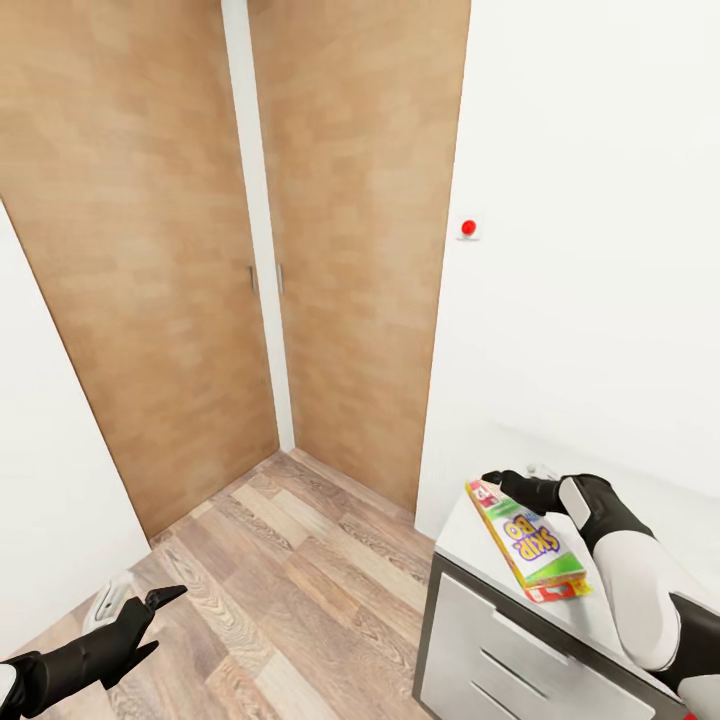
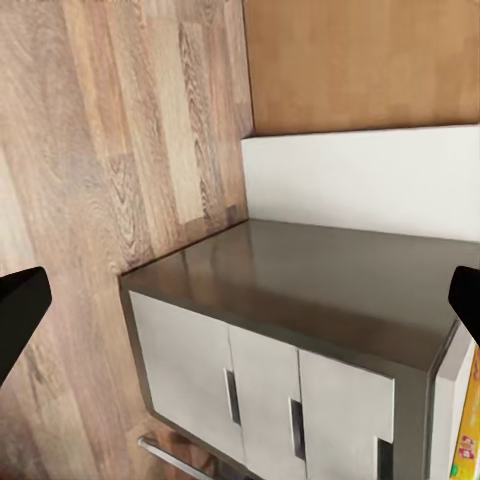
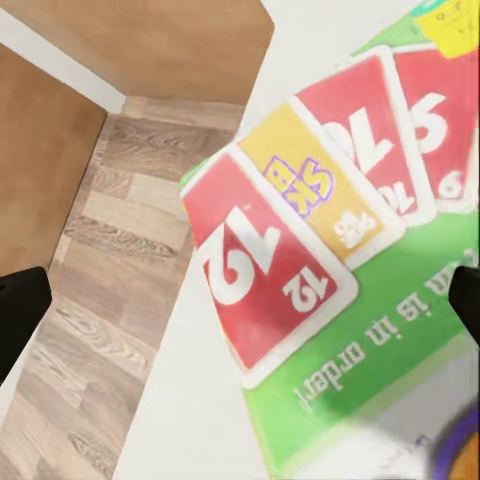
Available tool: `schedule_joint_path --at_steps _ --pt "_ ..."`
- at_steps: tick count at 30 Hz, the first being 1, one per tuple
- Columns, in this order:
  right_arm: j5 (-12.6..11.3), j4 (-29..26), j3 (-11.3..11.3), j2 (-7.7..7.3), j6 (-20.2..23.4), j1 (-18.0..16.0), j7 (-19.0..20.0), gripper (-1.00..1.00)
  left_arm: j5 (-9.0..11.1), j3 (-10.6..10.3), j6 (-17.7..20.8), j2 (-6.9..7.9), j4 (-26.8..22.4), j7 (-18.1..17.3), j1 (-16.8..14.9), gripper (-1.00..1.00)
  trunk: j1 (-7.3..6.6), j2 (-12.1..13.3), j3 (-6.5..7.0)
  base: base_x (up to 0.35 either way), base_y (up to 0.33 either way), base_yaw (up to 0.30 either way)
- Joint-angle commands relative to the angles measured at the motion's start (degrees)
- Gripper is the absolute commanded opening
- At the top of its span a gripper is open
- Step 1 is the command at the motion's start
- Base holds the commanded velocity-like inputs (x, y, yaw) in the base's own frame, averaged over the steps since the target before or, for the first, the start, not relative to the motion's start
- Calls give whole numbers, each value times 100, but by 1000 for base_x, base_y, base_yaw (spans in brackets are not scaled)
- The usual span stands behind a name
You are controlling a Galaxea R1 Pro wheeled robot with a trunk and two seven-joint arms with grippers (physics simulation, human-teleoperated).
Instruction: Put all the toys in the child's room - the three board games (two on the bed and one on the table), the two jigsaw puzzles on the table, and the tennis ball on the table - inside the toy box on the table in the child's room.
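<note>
**Entry: one board game at the surface corner, risks outstanding**

Item 1, nearest. We are carrying our left gripper (image 1: pixel 160 603) low over the wood plank floor (image 1: pixel 290 560), jaws apart and holding nothing. We are judging it a small hazard: hanging idle away from the cabinet, it has open floor between it and the drawers.

Item 2. Our right gripper (image 1: pixel 505 485) is reaching over the top end of the board game (image 1: pixel 530 540), a yellow-green box with a red edge. The box is lying flat on the pale surface (image 1: pixel 460 535), close to its front edge and corner. In the right wrist view the box lid (image 3: pixel 330 260), printed with red and yellow cards, is lying between the two dark fingertips (image 3: pixel 20 310). We cannot tell whether the jaws are clamping the box or merely poised around it.

Risks, as we are judging them:
- The box is sitting near the drop to the floor; a sideways nudge could slide it off.
- A grip at one end only could let the long flat box sag or twist out when lifted.
- The toy box is not in sight from here, so we are expecting a carry and a turn, during which a loose hold could fail.

Item 3, farthest. Wooden doors (image 1: pixel 350 220) and a white wall with a red button (image 1: pixel 467 228) are standing behind; swinging the box wide could strike them.
</note>
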Motion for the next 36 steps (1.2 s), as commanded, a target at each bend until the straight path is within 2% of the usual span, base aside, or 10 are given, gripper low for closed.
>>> schedule_joint_path --at_steps 1,4,7,11,15,16,18,22,25,36 --pt "-6 -15 -40 -64 37 -6 16 100 59 6 23 -1 -4 57 -4 100 0 -4 -7 0 0 14" --pt "-18 -21 -45 -202 114 -4 17 100 58 0 19 -1 -4 57 -4 100 0 -4 -6 0 0 9" --pt "-63 -26 -49 -556 452 12 18 100 68 -10 20 -2 -4 52 -4 100 0 -4 -3 0 0 -40" --pt "-89 -26 -47 -882 595 24 79 100 69 -52 19 -7 -4 53 -4 100 0 -4 14 0 -3 -151" --pt "-76 -15 -42 -1097 649 33 609 100 68 -208 16 -9 -4 56 -4 100 0 -4 24 -14 -126 -97" --pt "-58 7 -38 -1211 683 36 884 100 71 -270 15 -9 -4 53 -4 100 0 -4 25 -61 -236 -32" --pt "-51 20 -31 -1284 793 37 1034 100 69 -298 15 -9 -4 51 -4 100 0 -4 26 -45 -193 -21" --pt "-52 30 -17 -1319 963 65 1131 100 68 -316 14 -9 -4 49 -4 100 0 -4 27 -21 -94 -10" --pt "-54 49 -2 -1286 1033 89 1175 100 72 -323 14 -9 -4 48 -4 100 0 -4 27 -8 -34 -3" --pt "-40 357 19 -952 1062 207 1212 100 74 -328 14 -9 -4 48 -4 100 0 -4 27 -1 -7 -1"
